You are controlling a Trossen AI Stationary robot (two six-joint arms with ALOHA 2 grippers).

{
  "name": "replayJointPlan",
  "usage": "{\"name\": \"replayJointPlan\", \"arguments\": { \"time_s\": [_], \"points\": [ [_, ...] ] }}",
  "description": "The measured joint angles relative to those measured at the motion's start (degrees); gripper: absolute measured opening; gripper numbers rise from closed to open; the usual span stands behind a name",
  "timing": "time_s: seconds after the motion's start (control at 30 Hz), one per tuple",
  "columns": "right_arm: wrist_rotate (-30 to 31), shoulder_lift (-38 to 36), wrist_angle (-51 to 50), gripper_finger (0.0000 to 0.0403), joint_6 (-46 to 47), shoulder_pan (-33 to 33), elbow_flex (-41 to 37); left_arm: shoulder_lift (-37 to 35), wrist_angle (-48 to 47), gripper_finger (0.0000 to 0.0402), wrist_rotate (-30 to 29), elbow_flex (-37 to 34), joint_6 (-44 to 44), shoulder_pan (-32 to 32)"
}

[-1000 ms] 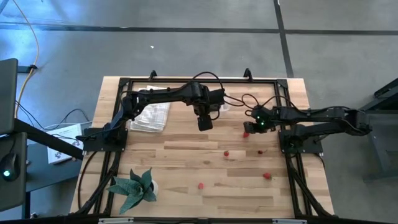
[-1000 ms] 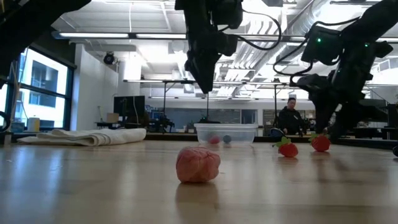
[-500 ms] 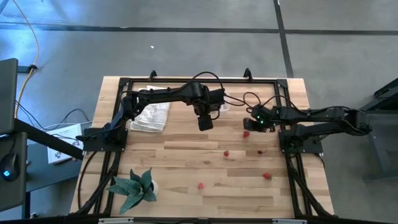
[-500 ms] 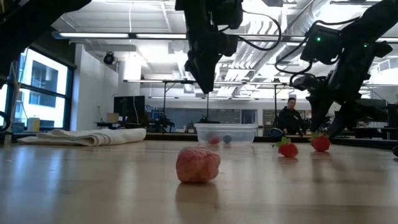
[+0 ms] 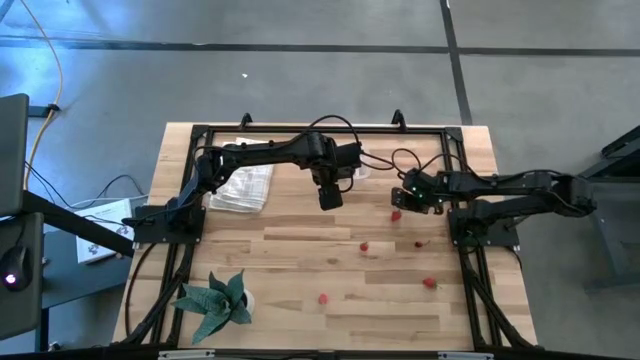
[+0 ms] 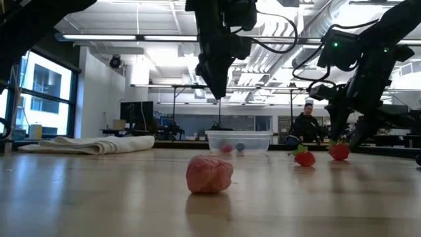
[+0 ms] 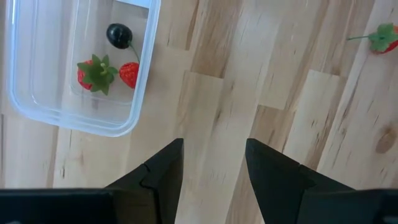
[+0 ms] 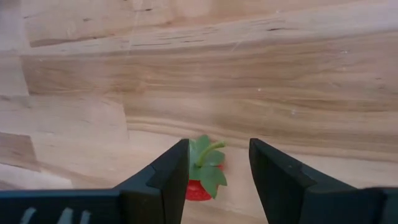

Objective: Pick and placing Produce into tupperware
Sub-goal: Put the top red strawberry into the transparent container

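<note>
A wooden table [image 5: 300,250] holds scattered small red strawberries and a clear plastic tub near the middle of its far edge. Going left to right: the tub [image 7: 74,68] already contains two red strawberries and one dark cherry. It is small, colourless and rectangular, with rounded corners.

The left gripper [image 7: 213,163] hangs just beside the tub, fingers spread and empty, over bare wood.

Further right, near the right edge, the right gripper [image 8: 217,163] sits low over a strawberry [image 8: 204,173], its fingers spread to either side of the fruit and not yet pinching it. This strawberry is red with a green leafy cap and short stem.

More strawberries lie loose toward the near edge, including one [image 5: 323,297] near the middle and one [image 5: 429,283] to the right.

The fruit looks very light, small and roundish, likely to roll or slip if nudged. It seems best gripped across the red body below the leaves, gently, since the leafy cap would give no firm hold.
</note>
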Motion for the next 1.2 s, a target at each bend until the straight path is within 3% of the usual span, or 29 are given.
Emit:
{"name": "replayJointPlan", "arguments": {
  "time_s": [0.4, 0.8, 0.97, 1.2],
  "points": [
    [-0.4, 5.5, 6.8, 0.0134, -0.9, 0.0, 0.0, 0.0, 0.0, 0.0163, 0.0, 0.0, 0.9, 0.0],
    [-0.3, 6.2, 8.3, 0.0007, -3.7, 0.0, 0.0, 0.0, 0.0, 0.0163, 0.0, 0.0, 1.0, 0.0],
    [0.0, 6.2, 10.4, 0.0003, -5.8, 0.0, 1.3, 0.0, -0.1, 0.0163, 0.0, 0.0, 1.0, 0.0],
    [2.3, 6.2, 10.6, 0.0001, -12.5, -1.0, 8.9, -0.5, -2.8, 0.0163, -2.0, 0.0, 1.0, 0.0]
  ]
}}
